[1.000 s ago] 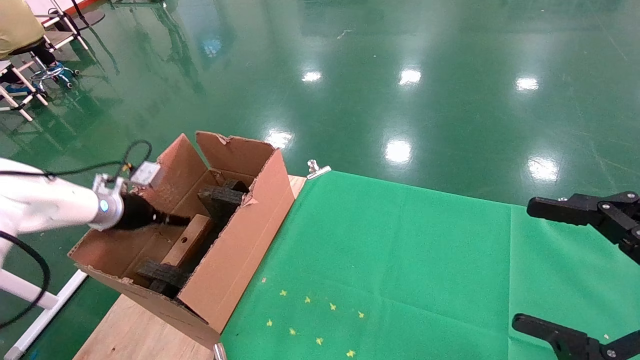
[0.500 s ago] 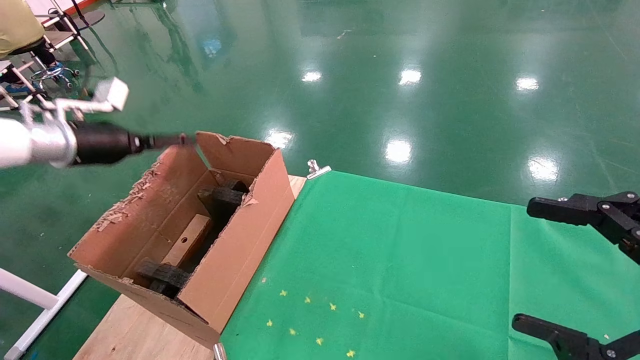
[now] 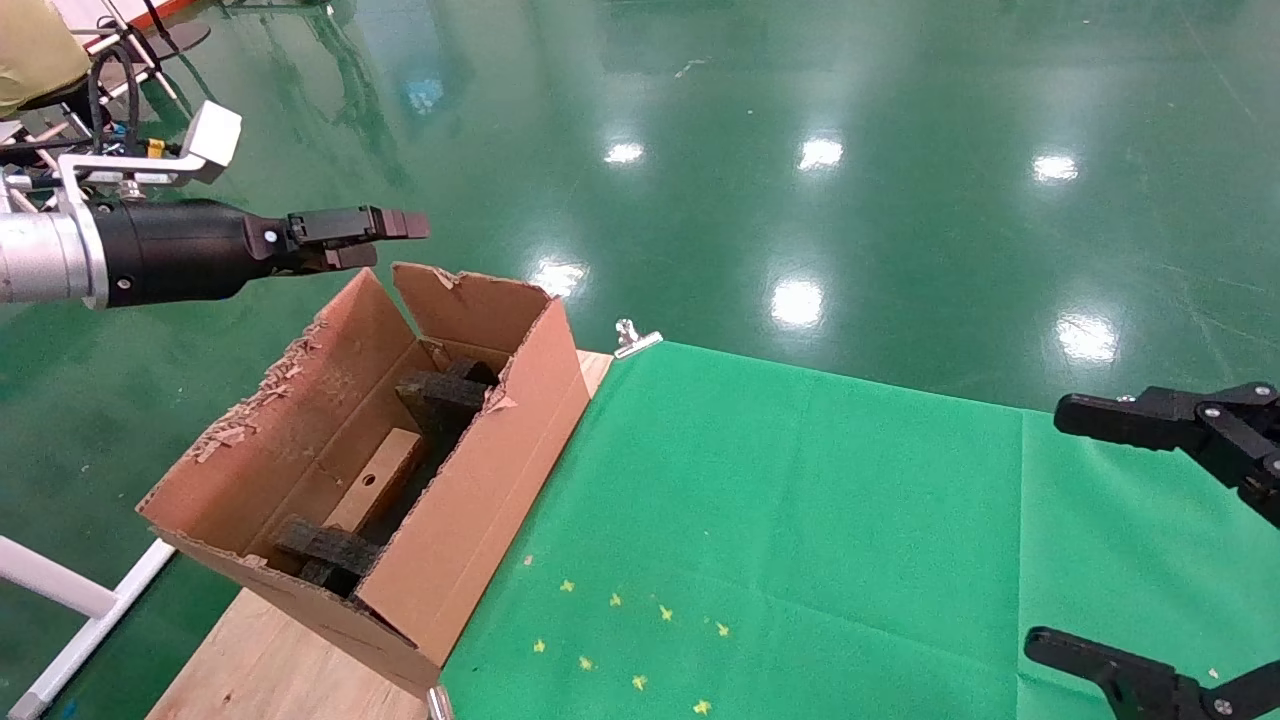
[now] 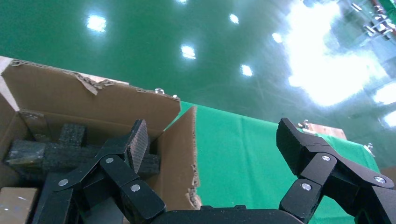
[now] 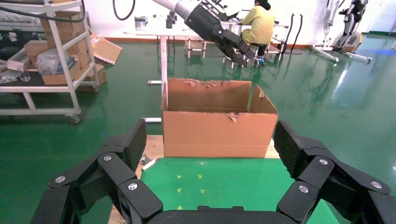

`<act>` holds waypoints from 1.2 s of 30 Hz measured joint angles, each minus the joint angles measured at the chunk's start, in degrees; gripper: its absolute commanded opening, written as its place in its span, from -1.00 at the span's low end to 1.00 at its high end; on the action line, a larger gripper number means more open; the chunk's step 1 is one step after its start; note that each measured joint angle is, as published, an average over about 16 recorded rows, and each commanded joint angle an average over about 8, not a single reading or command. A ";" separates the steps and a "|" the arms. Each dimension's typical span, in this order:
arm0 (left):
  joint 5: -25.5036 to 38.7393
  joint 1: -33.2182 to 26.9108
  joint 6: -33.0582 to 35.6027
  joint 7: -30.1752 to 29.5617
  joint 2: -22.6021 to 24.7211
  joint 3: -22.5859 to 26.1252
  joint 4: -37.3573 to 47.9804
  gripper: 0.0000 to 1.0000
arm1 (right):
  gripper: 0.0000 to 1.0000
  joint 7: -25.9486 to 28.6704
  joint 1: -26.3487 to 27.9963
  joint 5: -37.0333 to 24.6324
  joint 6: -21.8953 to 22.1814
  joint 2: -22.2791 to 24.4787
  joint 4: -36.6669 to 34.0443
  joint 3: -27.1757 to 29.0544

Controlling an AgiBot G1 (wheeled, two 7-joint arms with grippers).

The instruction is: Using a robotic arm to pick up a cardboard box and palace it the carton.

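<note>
The left gripper (image 3: 385,238) has lifted clear of the carton (image 3: 480,500) and hangs above its far flaps, fingers spread and empty. The cardboard box (image 3: 378,487) lies inside, at the gripper's six o'clock, between black foam inserts (image 3: 440,395). Placement looks done. The right gripper (image 3: 1150,545) waits spread wide at three o'clock.

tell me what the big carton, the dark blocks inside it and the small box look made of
The carton: matte brown corrugated cardboard, its flap edges torn and shredded. The dark blocks: probably black foam, coarse and porous-looking. The small box: smooth reddish-brown cardboard, likely, with a round hole in its top. The open left gripper hangs above the carton.
</note>
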 measured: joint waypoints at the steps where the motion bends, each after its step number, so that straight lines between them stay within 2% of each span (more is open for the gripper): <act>1: -0.24 0.26 0.06 0.20 0.00 -0.10 -0.35 1.00 | 1.00 0.00 0.00 0.00 0.00 0.00 0.00 0.00; 10: -3.89 4.66 0.29 3.41 -0.03 -1.74 -6.38 1.00 | 1.00 -0.01 0.01 0.01 0.00 0.00 -0.01 -0.01; 36: -21.09 24.43 3.50 17.51 -0.50 -9.60 -34.03 1.00 | 1.00 -0.02 0.02 0.03 0.01 0.01 -0.02 -0.04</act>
